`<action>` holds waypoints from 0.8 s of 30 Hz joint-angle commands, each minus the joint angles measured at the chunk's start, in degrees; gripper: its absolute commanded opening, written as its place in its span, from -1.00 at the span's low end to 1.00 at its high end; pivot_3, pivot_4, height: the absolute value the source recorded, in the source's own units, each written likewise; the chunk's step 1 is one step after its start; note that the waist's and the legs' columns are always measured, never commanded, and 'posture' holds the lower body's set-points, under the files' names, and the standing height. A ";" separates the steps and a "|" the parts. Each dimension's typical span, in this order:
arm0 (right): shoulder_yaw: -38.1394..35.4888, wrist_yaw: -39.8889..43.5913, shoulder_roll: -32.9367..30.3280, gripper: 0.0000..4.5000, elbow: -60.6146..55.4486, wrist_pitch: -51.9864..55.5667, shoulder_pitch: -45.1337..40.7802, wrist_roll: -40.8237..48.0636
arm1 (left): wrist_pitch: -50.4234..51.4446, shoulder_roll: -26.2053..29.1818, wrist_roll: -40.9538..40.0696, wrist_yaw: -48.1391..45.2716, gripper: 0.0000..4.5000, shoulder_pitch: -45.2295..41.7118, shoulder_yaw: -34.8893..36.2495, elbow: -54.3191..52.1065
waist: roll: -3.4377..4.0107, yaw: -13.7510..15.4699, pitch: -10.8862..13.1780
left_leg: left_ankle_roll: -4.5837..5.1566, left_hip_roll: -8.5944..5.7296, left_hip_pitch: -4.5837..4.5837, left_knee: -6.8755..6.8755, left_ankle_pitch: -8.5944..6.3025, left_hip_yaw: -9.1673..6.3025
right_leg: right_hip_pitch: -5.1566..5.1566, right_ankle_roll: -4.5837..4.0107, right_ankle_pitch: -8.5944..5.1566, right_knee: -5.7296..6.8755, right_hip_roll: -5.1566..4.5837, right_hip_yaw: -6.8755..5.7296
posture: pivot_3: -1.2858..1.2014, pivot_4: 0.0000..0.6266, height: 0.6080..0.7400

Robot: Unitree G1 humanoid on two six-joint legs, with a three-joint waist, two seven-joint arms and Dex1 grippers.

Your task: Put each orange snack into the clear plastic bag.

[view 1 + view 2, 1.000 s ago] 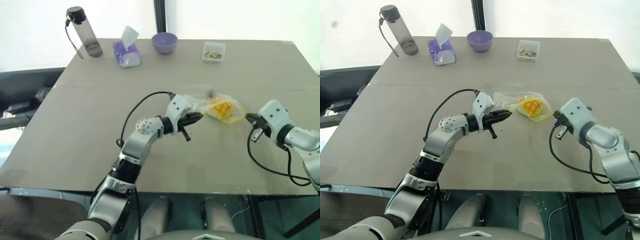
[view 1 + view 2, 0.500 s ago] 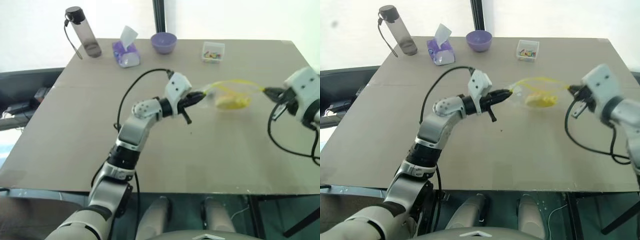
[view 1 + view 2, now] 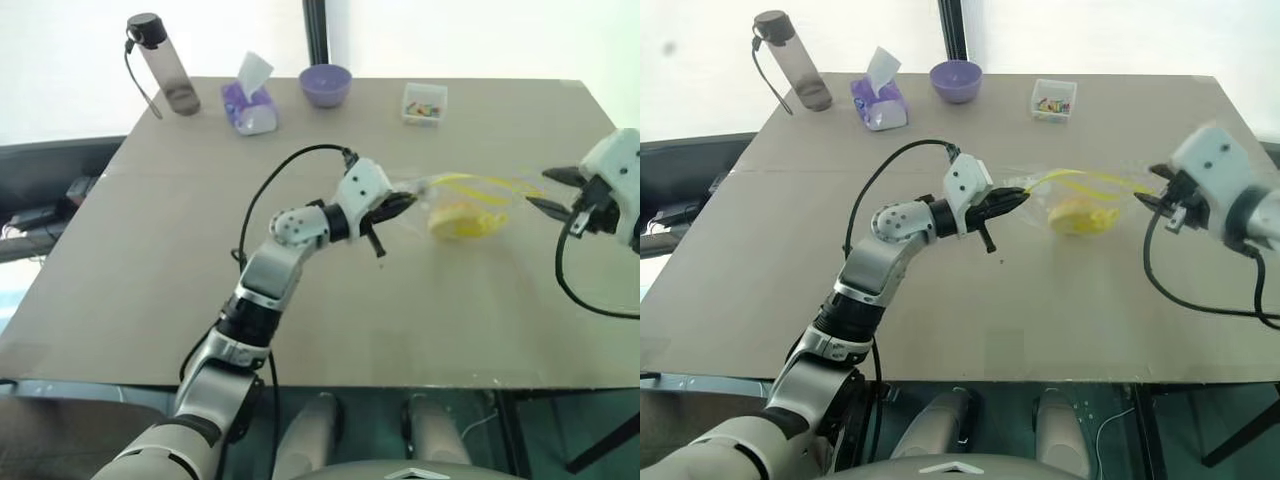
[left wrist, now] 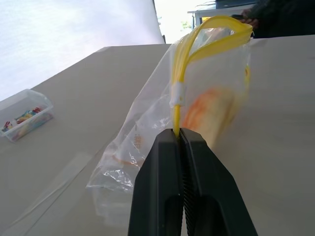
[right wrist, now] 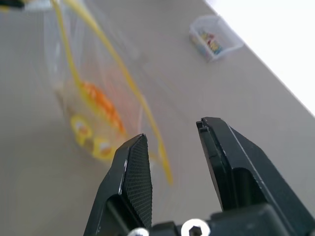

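The clear plastic bag (image 3: 468,200) hangs stretched in the middle right of the head view, crinkly and see-through, its yellow seal strip (image 4: 209,37) looped open along the upper edge. Inside it sits an orange snack (image 3: 455,219), a rounded yellow-orange lump low in the bag (its grid pattern is too blurred to make out). The left gripper (image 3: 402,201) has its two black fingers pressed together on one end of the seal strip; the left wrist view shows the strip rising straight out from between the ribbed pads. The right gripper (image 3: 553,190), at the right edge of the frame, stands with its fingers parted and nothing between them, just beside the bag's far end; whether it touches the plastic I cannot tell.

The table (image 3: 330,300) is a flat tan surface, bare across its lower half and left side. Along the top edge stand a smoky water bottle (image 3: 165,63), a purple tissue pack (image 3: 250,100), a purple bowl (image 3: 326,84) and a small clear box (image 3: 425,102) of coloured bits
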 commanded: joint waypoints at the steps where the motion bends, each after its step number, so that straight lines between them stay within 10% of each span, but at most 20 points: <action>1: 7.54 0.03 2.56 -0.18 -6.61 1.55 -7.78 1.14 | -1.96 0.53 1.74 0.81 -1.00 -1.08 -0.63 -3.57 | 0.00 -0.11 0.00 | -0.02 0.03 0.02 0.00 0.01 0.01 | 0.00 0.00 0.00 0.00 0.02 0.01 | 0.03 -0.52 1.00; 11: 26.39 -1.16 11.00 -0.18 -2.39 -8.01 -18.46 -11.26 | -6.96 3.98 7.58 -0.47 -1.00 -5.41 -3.12 -4.44 | -0.05 0.48 0.03 | -0.02 -0.11 -0.12 0.02 0.01 -0.09 | -0.01 0.00 0.00 -0.12 -0.08 -0.09 | 0.03 -0.52 1.00; 24: 25.29 1.32 12.83 -0.18 1.23 -11.86 -18.79 -14.46 | -6.50 4.70 8.53 0.21 -1.00 -5.73 -1.85 -3.97 | -0.05 0.14 0.03 | -0.02 -0.07 -0.10 0.00 0.01 -0.09 | -0.04 0.00 0.00 -0.08 -0.03 -0.08 | 0.03 -0.52 1.00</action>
